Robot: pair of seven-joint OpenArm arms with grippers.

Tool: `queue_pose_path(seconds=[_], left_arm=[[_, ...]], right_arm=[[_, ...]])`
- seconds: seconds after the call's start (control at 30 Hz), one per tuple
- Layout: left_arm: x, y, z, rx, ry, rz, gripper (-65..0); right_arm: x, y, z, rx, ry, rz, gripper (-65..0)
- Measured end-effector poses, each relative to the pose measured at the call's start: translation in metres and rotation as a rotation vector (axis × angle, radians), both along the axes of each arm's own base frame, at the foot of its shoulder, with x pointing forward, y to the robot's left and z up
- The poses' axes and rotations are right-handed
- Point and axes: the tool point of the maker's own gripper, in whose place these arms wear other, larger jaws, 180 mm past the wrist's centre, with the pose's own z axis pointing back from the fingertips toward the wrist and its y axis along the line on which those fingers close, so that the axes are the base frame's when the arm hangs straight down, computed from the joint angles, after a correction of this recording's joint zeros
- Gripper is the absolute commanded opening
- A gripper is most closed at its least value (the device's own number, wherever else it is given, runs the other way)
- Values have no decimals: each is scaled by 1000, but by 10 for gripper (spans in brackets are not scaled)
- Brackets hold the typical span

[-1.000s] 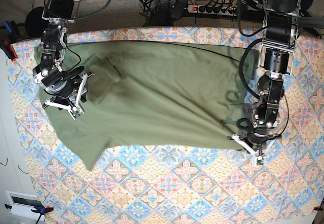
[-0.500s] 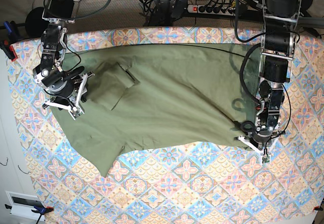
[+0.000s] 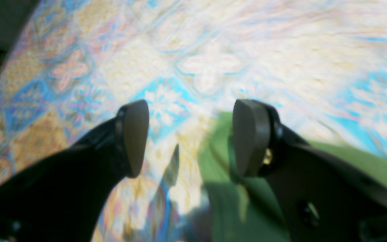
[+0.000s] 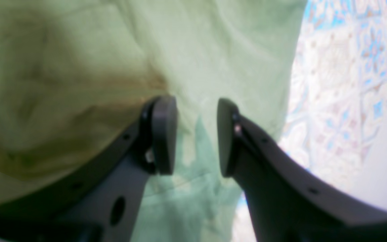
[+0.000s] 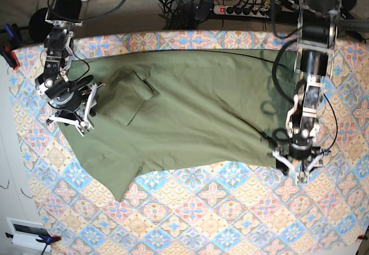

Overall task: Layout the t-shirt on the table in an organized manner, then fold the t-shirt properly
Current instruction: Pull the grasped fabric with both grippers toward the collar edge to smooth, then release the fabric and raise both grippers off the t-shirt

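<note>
Since half a second back, left jaws have sprung apart and let go of the shirt's lower right corner; shirt outline otherwise about the same as then. Nearest the camera in the base view, bare table fills the lower frame, patterned cloth showing. Left gripper sits at lower right, jaws spread wide, released, right at the hem corner of the t-shirt; in the left wrist view the left gripper has cloth pattern between its pads and a green shirt edge lying under the right-hand pad, nothing pinched. T-shirt spreads across the middle of the frame, wrinkled, one sleeve pointing to the lower left, a folded flap near upper left. Right gripper at left over the shirt's upper-left part; right wrist view shows right gripper jaws partly apart above pale green fabric, holding nothing. Table edge beyond, cables at top of frame.
</note>
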Motion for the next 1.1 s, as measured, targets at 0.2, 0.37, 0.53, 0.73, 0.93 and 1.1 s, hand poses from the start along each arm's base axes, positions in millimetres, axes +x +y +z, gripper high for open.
queue_pose_path(seconds=[0.2, 0.37, 0.53, 0.73, 0.93, 1.1], left_arm=[[-72, -36, -5, -41, 57, -106, -262], [-141, -14, 1, -86, 88, -35, -262], [-188, -20, 2, -190, 117, -30, -262], [-241, -16, -31, -247, 269, 22, -262], [-268, -16, -44, -253, 344, 34, -262], [-279, -4, -62, -241, 392, 70, -262]], right_arm=[[-7, -39, 11, -43, -17, -70, -452], [-29, -68, 4, -76, 26, -147, -451], [-47, -66, -10, -71, 72, -133, -450], [-59, -69, -18, -79, 105, -134, -449], [-74, -72, -27, -92, 149, -134, -449], [-82, -81, -39, -90, 195, -150, -449]])
